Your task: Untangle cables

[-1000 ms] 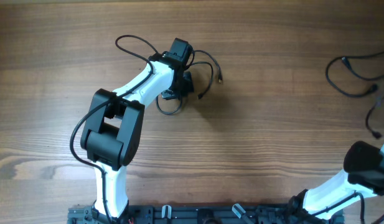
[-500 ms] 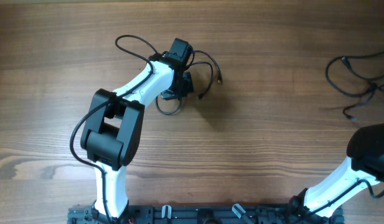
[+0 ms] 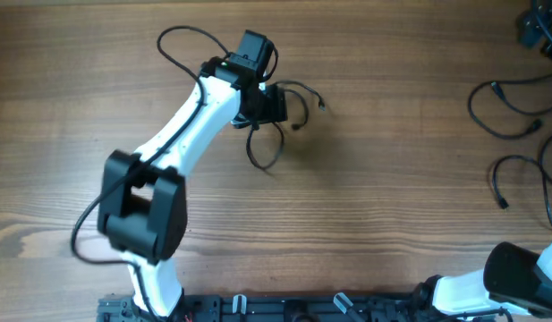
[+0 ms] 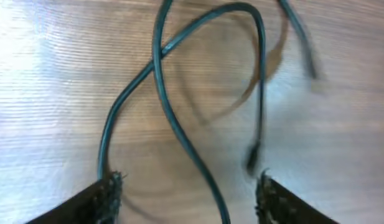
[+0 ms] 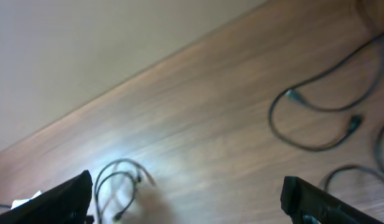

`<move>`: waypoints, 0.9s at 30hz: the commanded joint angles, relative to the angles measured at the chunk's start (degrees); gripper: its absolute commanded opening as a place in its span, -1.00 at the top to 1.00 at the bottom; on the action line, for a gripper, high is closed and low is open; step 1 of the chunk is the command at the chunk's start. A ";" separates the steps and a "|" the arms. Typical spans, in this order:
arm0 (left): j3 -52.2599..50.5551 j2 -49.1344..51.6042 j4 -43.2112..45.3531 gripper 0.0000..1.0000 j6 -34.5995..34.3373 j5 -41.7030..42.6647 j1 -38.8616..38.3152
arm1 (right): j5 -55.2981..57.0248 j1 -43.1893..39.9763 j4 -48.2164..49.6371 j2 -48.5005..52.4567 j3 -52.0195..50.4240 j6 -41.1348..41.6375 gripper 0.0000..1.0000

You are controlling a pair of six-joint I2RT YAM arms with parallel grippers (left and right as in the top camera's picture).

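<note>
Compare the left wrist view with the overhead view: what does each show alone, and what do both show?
Only the left wrist view shows the left tool open and the cable loop crossing itself ahead of it. Only the overhead view shows the separate cables far right. Both show that loop on the wooden table.

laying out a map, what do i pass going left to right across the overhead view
left arm's elbow → cable bunch under the left gripper → bare table → two cable loops near the right edge
</note>
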 commanded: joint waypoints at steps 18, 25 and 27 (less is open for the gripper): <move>1.03 -21.27 -14.36 -0.65 -1.81 7.80 23.50 | -4.48 25.99 9.97 2.71 -21.53 -1.01 -0.90; 0.85 -21.27 -15.72 -0.56 -4.22 4.57 30.56 | -1.11 36.79 32.22 2.73 -43.41 16.20 -0.90; 0.79 -21.27 -15.93 -0.58 -4.17 4.50 30.84 | -1.55 39.54 42.05 2.95 -50.62 19.54 -0.89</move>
